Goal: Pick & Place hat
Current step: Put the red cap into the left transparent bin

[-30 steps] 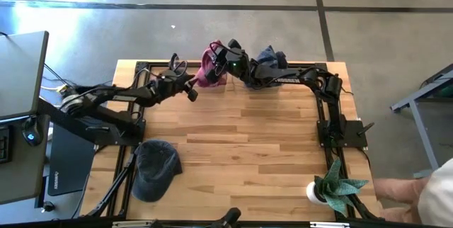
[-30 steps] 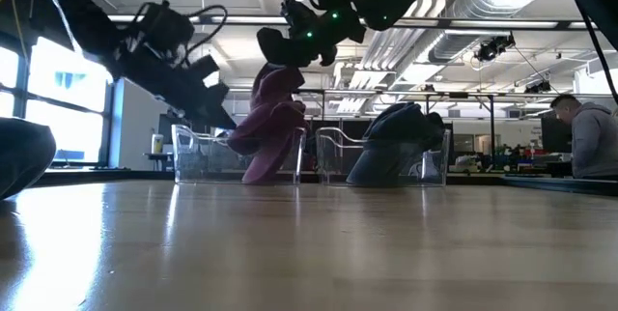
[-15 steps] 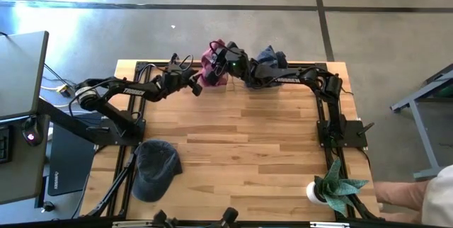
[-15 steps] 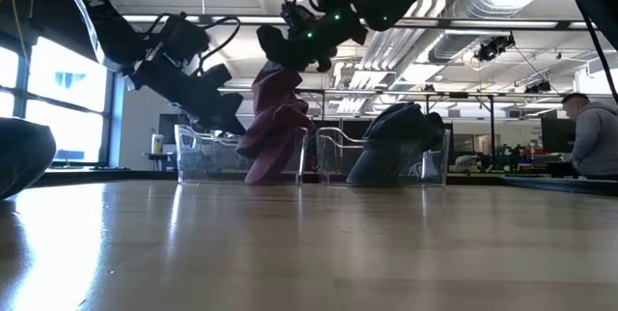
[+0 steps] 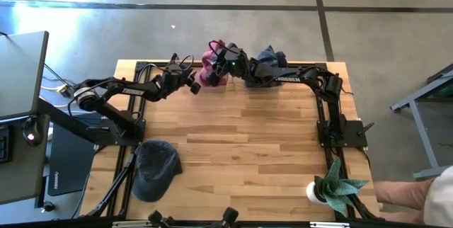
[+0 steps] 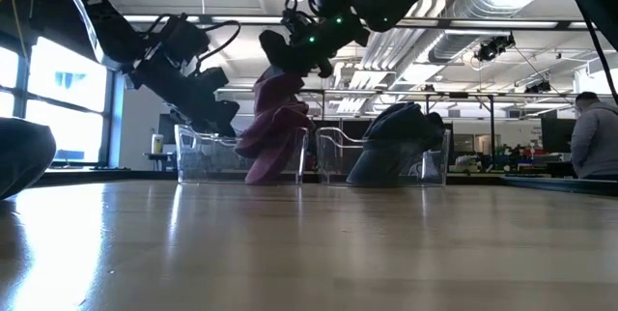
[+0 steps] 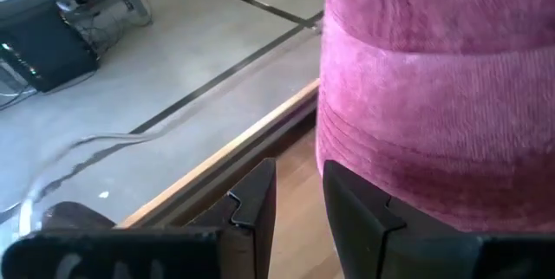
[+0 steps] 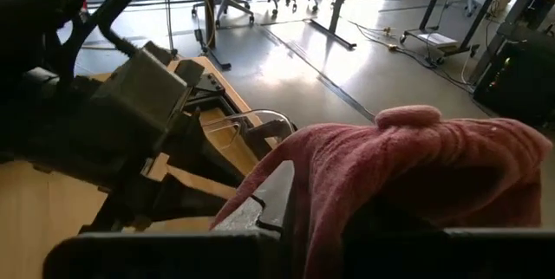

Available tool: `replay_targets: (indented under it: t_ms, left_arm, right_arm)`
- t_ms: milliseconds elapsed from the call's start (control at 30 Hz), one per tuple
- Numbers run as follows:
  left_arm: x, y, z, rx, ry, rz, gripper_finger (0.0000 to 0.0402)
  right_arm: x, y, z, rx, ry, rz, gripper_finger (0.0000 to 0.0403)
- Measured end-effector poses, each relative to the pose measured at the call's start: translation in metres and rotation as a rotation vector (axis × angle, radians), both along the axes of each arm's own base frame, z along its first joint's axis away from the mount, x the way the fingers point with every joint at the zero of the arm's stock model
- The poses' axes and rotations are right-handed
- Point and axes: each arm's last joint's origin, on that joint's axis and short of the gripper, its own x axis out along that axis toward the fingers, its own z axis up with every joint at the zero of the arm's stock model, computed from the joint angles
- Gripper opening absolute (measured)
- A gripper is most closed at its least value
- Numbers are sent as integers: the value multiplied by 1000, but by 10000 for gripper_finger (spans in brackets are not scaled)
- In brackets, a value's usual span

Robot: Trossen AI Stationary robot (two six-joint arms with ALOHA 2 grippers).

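A maroon hat point(image 5: 210, 72) hangs from my right gripper point(image 6: 293, 52) at the table's far edge. Its lower end point(image 6: 259, 168) reaches down by a clear bin point(image 6: 203, 152). My left gripper point(image 5: 192, 84) is just left of the hat, at mid height in the low view point(image 6: 218, 113). Its fingers stand a small gap apart point(image 7: 299, 214), beside the hat's ribbed band point(image 7: 434, 149). A dark blue hat point(image 6: 396, 142) sits in a second clear bin point(image 6: 333, 156). Another dark cap point(image 5: 156, 168) lies on the table's near left. My right gripper is slightly open around the maroon hat's upper part point(image 8: 347, 166) from above, slanting in from the table's right. The cloth drapes over the fingers point(image 8: 270, 199) and hides the contact. The hat hangs slack below them. My left gripper has one finger point(image 7: 357, 214) close against the hat's band; whether it touches cannot be told.
A potted plant point(image 5: 333, 189) stands at the table's near right corner. The two clear bins line the far edge. Bare wood point(image 5: 248, 143) stretches across the table's middle. A person point(image 6: 594, 137) sits in the room beyond the table.
My left gripper has moved toward the far edge and a little right, coming close beside the maroon hat. The hat has stayed about where it was with my right gripper, still hanging.
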Motion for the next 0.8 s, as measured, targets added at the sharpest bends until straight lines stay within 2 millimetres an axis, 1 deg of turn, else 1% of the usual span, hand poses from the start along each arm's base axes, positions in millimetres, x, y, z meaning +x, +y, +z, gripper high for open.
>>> replay_targets:
  t_ms: [67, 200, 300, 400, 500, 567, 700, 800]
  left_arm:
    - [0, 0, 1, -3, -7, -14, 94]
    - [1, 2, 3, -19, -54, -98, 94]
    - [-3, 5, 2, -39, -59, -88, 94]
    - [-4, 6, 1, -51, -53, -68, 94]
    - [-6, 7, 0, -56, -38, -41, 94]
    - [-8, 6, 1, -57, -27, -24, 94]
    - [-15, 2, 11, -49, -11, 14, 94]
    - [-23, -3, 21, -52, 8, 53, 94]
  right_arm:
    - [0, 1, 0, 8, -4, 17, 48]
    - [1, 2, 0, 51, -28, 63, 45]
    - [2, 4, 0, 95, -51, 105, 45]
    - [3, 6, 0, 113, -56, 160, 58]
    - [4, 9, 0, 115, -56, 175, 85]
    - [5, 11, 0, 124, -58, 191, 111]
    - [4, 11, -2, 168, -48, 262, 163]
    - [3, 9, -4, 189, -41, 286, 195]
